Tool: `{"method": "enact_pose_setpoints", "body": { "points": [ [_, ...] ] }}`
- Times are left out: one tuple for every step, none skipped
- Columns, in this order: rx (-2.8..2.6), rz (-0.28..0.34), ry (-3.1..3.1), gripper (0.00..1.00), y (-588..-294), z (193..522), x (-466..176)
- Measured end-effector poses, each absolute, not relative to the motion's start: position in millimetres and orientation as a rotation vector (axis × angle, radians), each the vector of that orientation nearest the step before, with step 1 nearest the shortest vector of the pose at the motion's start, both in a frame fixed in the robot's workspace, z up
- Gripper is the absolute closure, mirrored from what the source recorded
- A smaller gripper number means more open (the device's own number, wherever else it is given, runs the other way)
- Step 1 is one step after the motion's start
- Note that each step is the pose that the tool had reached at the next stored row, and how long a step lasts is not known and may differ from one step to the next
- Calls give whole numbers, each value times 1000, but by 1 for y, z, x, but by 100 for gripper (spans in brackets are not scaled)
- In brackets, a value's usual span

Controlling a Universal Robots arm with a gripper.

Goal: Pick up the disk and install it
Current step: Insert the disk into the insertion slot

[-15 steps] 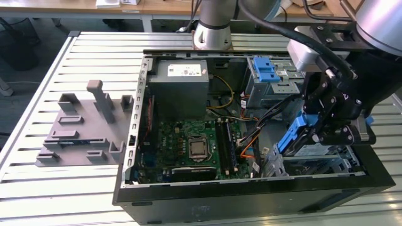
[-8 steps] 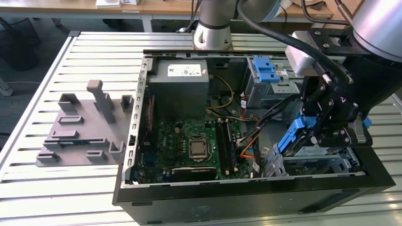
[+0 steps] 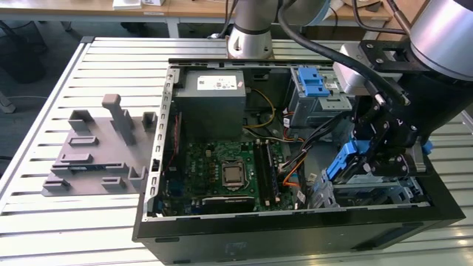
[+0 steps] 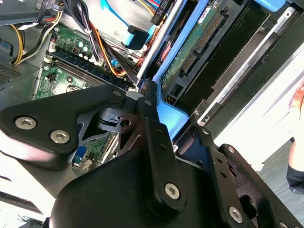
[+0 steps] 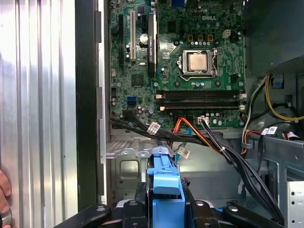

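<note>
On the slatted metal table [image 3: 44, 221], one open computer case [image 3: 296, 230]; the jaws clamp one disk [image 3: 342, 163].

Slatted metal table [image 3: 44, 221]: open black computer case [image 3: 296, 233] directly below gripper [image 3: 377, 169]; grey fixture plate [image 3: 96, 160] well apart from gripper, beyond case.
</note>
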State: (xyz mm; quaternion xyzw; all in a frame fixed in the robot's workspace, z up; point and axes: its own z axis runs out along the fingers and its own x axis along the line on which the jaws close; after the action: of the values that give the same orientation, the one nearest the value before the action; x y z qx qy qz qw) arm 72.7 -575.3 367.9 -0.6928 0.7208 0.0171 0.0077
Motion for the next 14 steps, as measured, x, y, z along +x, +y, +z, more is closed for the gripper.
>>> {"method": "enact_pose_setpoints", "body": {
  "points": [
    [-2166, 54, 2253, 63, -575, 367, 73],
    [-2166, 54, 2253, 63, -575, 366, 73],
    [-2166, 54, 2253, 63, -575, 365, 73],
    [-2166, 54, 2254, 63, -575, 365, 73],
    [-2166, 54, 2254, 63, -575, 364, 73],
    [-2166, 54, 2253, 63, -575, 363, 73],
    [-2166, 54, 2254, 63, -575, 362, 73],
    [-2166, 53, 2254, 63, -575, 362, 73],
    [-2166, 54, 2254, 63, -575, 361, 73],
    [-2166, 54, 2253, 63, -575, 360, 73],
    [-2166, 54, 2254, 63, -575, 359, 73],
    [-2166, 54, 2254, 63, -575, 358, 73],
    [-2166, 54, 2253, 63, -575, 357, 73],
    [-2166, 54, 2254, 63, -575, 356, 73]
  ]
}}
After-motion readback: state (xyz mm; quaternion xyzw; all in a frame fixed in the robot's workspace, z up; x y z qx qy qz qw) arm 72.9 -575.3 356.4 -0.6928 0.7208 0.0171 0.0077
